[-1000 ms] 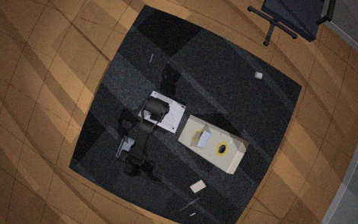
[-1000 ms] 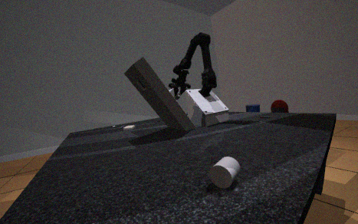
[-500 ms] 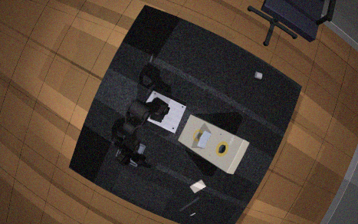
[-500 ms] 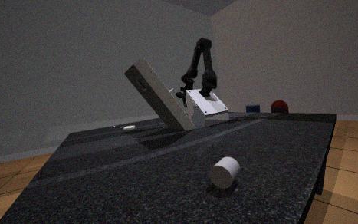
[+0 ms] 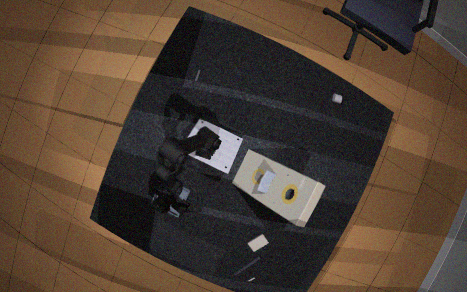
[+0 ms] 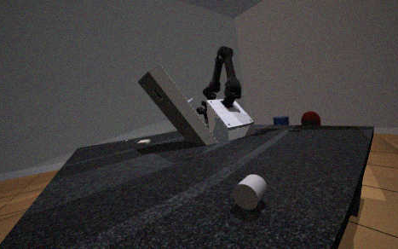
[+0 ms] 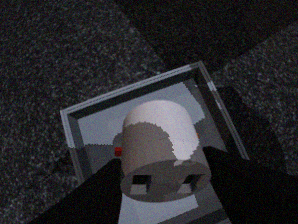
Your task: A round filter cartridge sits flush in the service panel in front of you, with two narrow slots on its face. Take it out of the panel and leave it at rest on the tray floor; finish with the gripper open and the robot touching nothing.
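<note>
My gripper is shut on the round cartridge, a pale cylinder whose face with two dark slots points toward the wrist camera. A small red spot shows at its left side. The cartridge hangs over the shallow grey tray; its height above the tray floor cannot be told. In the top view the arm hides much of the tray and the cartridge. The cream service panel stands tilted, with an open dark hole ringed in yellow. In the exterior view the gripper is partly behind the panel.
A grey-white flap stands at the panel's other yellow ring. A white plate-topped box is under the arm's base, beside the panel. A pale block and a thin bar lie beyond. A white cylinder lies far off.
</note>
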